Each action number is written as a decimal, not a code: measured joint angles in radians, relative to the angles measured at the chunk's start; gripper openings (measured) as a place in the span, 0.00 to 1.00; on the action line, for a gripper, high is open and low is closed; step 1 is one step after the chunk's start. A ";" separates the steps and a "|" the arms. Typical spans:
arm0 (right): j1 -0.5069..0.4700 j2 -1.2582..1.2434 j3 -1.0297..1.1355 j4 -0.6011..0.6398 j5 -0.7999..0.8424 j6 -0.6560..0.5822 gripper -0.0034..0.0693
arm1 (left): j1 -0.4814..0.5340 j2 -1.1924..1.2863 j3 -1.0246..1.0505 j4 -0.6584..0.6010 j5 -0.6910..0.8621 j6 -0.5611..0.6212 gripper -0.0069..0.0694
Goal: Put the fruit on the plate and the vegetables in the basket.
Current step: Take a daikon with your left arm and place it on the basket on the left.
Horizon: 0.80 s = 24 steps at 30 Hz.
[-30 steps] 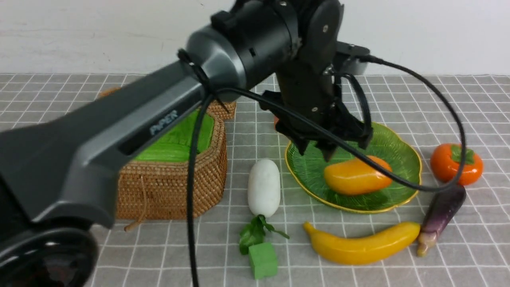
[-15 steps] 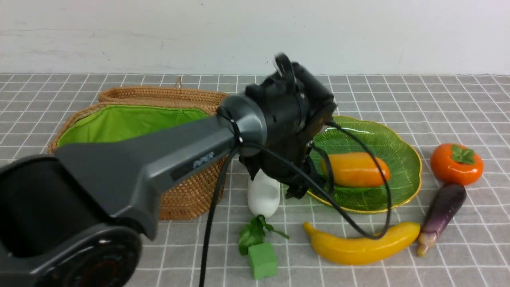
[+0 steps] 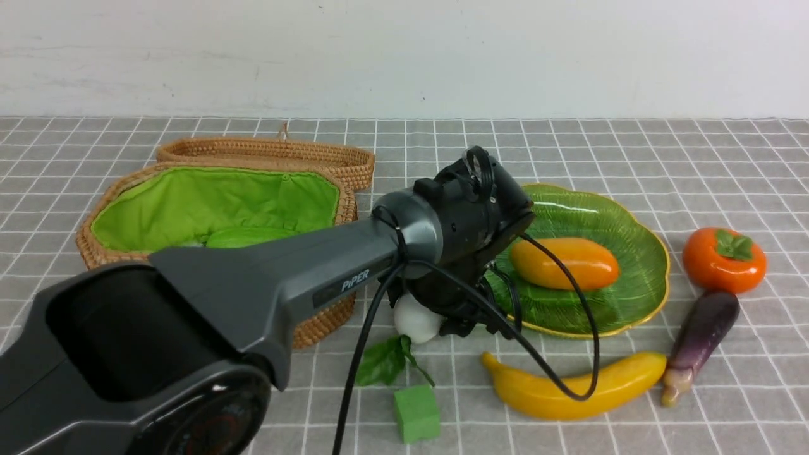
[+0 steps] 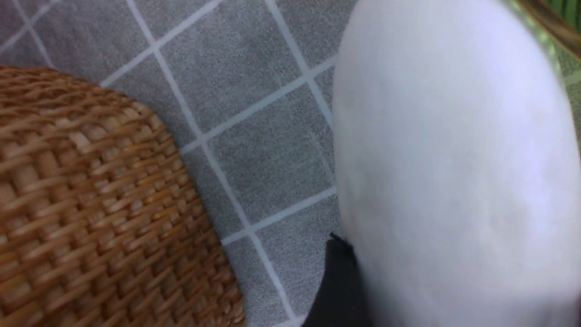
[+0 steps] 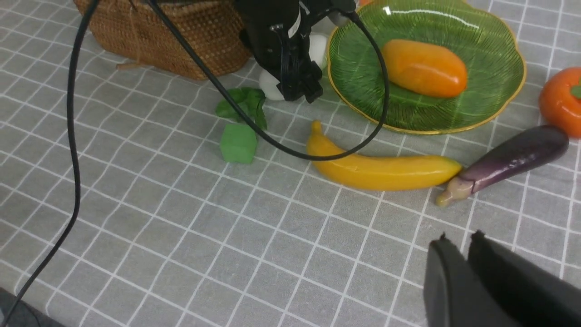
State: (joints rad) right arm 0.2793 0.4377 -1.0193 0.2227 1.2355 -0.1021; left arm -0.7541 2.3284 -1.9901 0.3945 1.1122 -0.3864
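**L claw down at the radish; mango alone on the plate**

Front view: the L arm reaches across to centre, w/ the L claw pointed down at the radish. The radish lies on the grey checked cloth btw. the basket and the plate. Only its near end shows under the wrist. Its leaves lie flat on the cloth toward the camera, near a green cube.

L wrist view: the white body fills the right part of the frame, w/ one dark finger right at its side and the basket wall close by. The other finger is hidden, so it cannot be told whether the claw is clamped on the radish or merely straddles it.

Basket: lid folded back, green lining exposed. The cucumber is inside, partly behind the arm.

Plate: holds the mango only.

On the cloth:
- Persimmon: R of the plate, apart from it.
- Eggplant: just beside the persimmon on the camera side, stem end at the banana's tip.
- Banana: in front of the plate.

R wrist view: the R claw hangs over bare cloth on the near side of the eggplant and banana. Its fingers are drawn together w/ nothing btw. them.
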 joint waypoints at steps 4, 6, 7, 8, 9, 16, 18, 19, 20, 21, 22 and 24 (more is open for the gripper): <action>0.000 -0.013 0.000 0.004 0.000 0.000 0.15 | 0.000 -0.036 -0.032 -0.035 0.064 0.001 0.78; 0.000 -0.014 0.000 0.024 -0.006 0.000 0.15 | -0.008 -0.108 -0.051 -0.051 0.101 0.024 0.77; 0.000 -0.014 0.000 0.031 -0.018 0.000 0.15 | -0.017 -0.157 -0.054 -0.052 0.105 0.040 0.77; 0.000 -0.014 0.000 0.037 -0.036 0.000 0.15 | -0.023 -0.195 -0.054 -0.052 0.109 0.052 0.77; 0.000 -0.014 0.000 0.046 -0.062 -0.002 0.15 | -0.034 -0.263 -0.054 -0.054 0.113 0.077 0.77; 0.000 -0.014 0.000 0.078 -0.230 -0.074 0.15 | 0.024 -0.562 0.036 -0.044 0.121 0.415 0.77; 0.000 -0.014 0.000 0.093 -0.266 -0.098 0.15 | 0.100 -0.626 0.095 -0.050 0.121 0.555 0.77; 0.000 -0.014 0.000 0.098 -0.275 -0.102 0.15 | 0.144 -0.646 0.138 -0.062 0.120 0.627 0.77; 0.000 -0.014 0.000 0.100 -0.278 -0.105 0.15 | 0.190 -0.656 0.167 -0.072 0.113 0.699 0.77; 0.000 -0.014 0.000 0.102 -0.280 -0.106 0.15 | 0.236 -0.659 0.209 -0.090 0.099 0.769 0.77; 0.000 -0.014 0.000 0.103 -0.280 -0.106 0.15 | 0.245 -0.659 0.209 -0.093 0.099 0.769 0.77; 0.000 -0.014 0.000 0.106 -0.273 -0.107 0.15 | 0.337 -0.632 0.290 -0.130 0.032 0.917 0.77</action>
State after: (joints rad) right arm 0.2793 0.4235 -1.0193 0.3288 0.9626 -0.2089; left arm -0.4166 1.6961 -1.7001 0.2640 1.1440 0.5304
